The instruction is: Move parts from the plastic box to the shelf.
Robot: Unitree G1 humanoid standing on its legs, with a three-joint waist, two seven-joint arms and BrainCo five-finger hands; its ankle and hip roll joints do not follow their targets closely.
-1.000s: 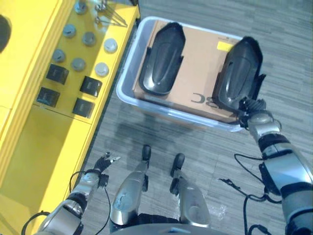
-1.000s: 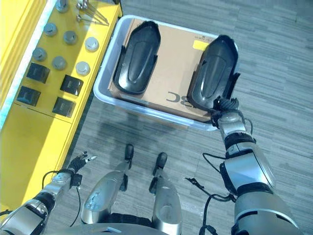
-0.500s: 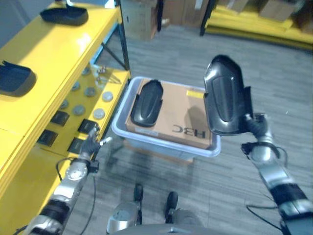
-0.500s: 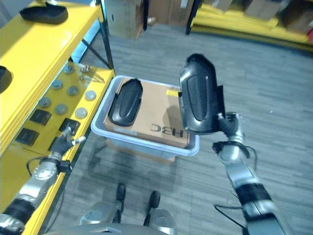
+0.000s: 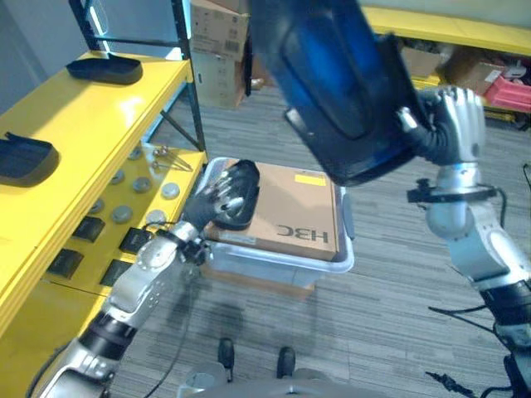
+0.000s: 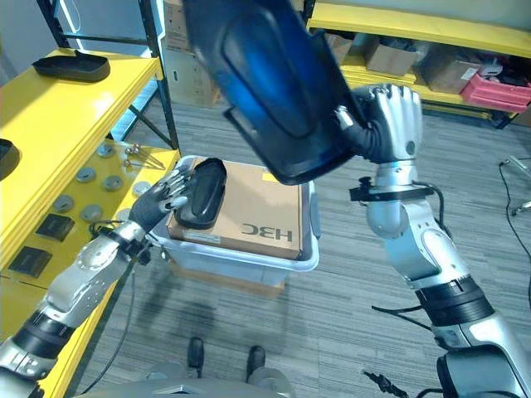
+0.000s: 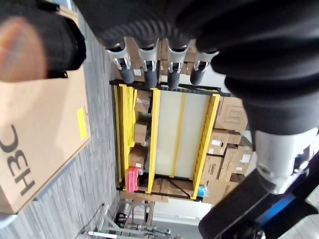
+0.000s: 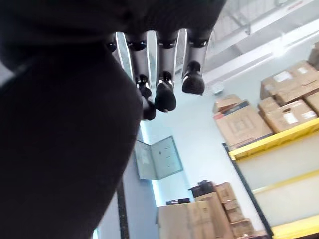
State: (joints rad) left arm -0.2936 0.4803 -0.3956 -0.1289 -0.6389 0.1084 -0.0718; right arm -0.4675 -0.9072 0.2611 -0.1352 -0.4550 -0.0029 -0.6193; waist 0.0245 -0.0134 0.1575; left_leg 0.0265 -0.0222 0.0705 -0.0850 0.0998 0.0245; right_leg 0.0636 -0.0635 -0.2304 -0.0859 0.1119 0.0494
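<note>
The right hand (image 6: 390, 116) is holding one big black part (image 6: 265, 83) up in the air, well above the plastic box (image 6: 303, 257). Its fingers (image 8: 164, 84) are curling round one end of the part, so nearly all of the piece is hanging out past them, toward the shelf (image 5: 91, 124). It looks like a stiff moulded shell, glossy and probably light for its bulk. With that smooth skin and a grip at one end only, I'd expect it to want to swing or slip in the fingers; a hold nearer the middle, or a second hand under the far end, would steady it.

The left hand (image 6: 166, 195) is reaching over the box with its fingers (image 7: 149, 62) spread straight and holding nothing. Just beyond their tips a second, smaller-looking black part (image 6: 203, 192) is lying on the cardboard carton (image 6: 257, 211) that sits inside the box. Whether the fingertips are touching it I cannot tell.

Two more black parts (image 5: 104, 68) are resting on the shelf's top level.
</note>
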